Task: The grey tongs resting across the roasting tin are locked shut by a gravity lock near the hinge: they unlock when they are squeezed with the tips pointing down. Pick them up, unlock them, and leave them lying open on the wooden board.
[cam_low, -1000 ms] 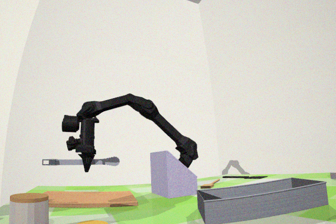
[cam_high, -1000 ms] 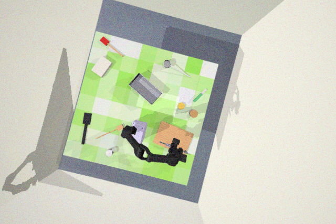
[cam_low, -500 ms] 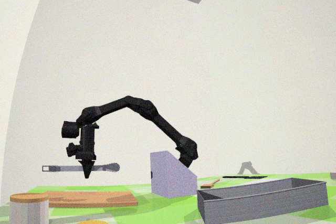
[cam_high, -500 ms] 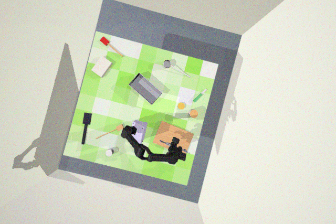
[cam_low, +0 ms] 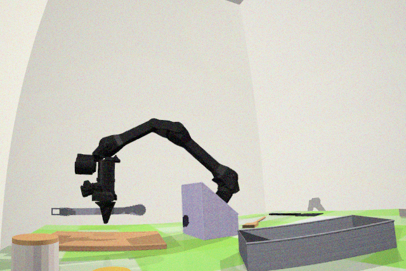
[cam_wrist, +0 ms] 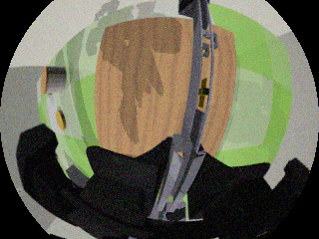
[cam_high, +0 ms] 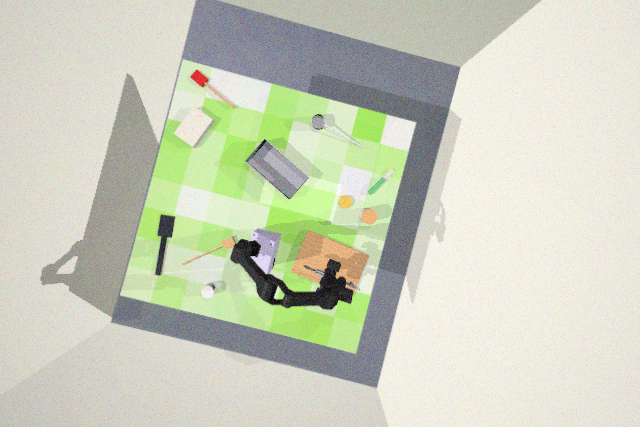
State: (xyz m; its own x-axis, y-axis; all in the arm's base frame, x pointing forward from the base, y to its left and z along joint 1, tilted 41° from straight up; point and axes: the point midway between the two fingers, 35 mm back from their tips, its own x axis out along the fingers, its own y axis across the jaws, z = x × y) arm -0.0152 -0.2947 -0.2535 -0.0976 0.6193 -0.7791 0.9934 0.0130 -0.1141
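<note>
The grey tongs [cam_high: 313, 268] [cam_low: 126, 210] [cam_wrist: 191, 100] are held about level in the air, above the board's right part in the wrist view. Their square hinge end is at the left and their scalloped tips at the right in the exterior view. Their two arms look close together. My gripper [cam_low: 104, 220] [cam_wrist: 177, 141] points down and is shut on the tongs around mid-length. The wooden board [cam_high: 310, 244] [cam_low: 147, 238] [cam_wrist: 110, 124] lies below, with a visible gap under the tongs. The roasting tin [cam_high: 264, 173] [cam_low: 295, 254] stands apart, with nothing across it. The fingertips are hidden in the top view.
A lavender sloped block [cam_high: 266, 241] [cam_low: 193, 209] stands between the board and the arm's base. A jar with an orange lid [cam_high: 368, 216] [cam_low: 35, 257] and a yellow disc-topped item [cam_high: 345, 201] [cam_wrist: 60, 119] stand beside the board. A black spatula [cam_high: 165, 226] lies farther off.
</note>
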